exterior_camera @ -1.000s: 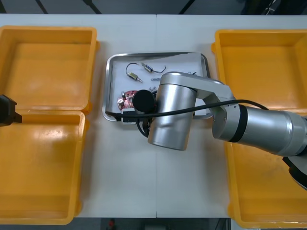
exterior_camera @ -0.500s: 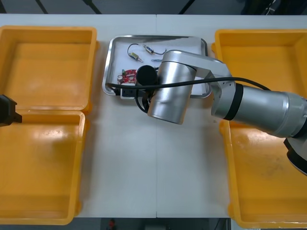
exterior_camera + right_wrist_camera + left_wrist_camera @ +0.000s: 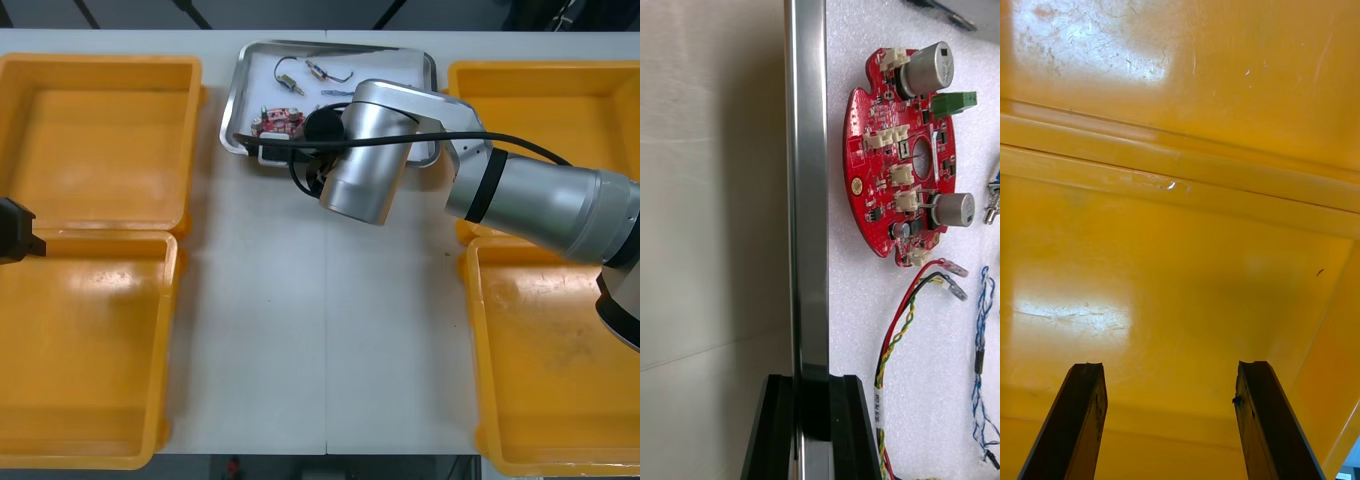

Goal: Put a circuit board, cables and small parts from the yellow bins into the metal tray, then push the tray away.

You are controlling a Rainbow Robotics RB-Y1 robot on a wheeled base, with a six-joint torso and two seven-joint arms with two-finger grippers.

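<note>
The right gripper (image 3: pixel 811 394) is clamping its fingers on the near rim of the metal tray (image 3: pixel 231 98), which is sitting at the far edge of the table (image 3: pixel 300 330), between the far yellow bins (image 3: pixel 100 62). Loading looks finished, so the push is the step in hand. The next move calls for stopping short of that edge and letting go of the rim. One round red circuit board (image 3: pixel 895 150) is lying in the tray's near-left corner, with one red and yellow cable (image 3: pixel 899 337) and one blue and white cable (image 3: pixel 981 352) beside it. Toward its far edge are perhaps three small metal parts (image 3: pixel 318 70), which are hard to count. All four yellow bins are looking empty. The left gripper (image 3: pixel 1169 375) is hanging over the left pair, fingers apart and holding nothing.
</note>
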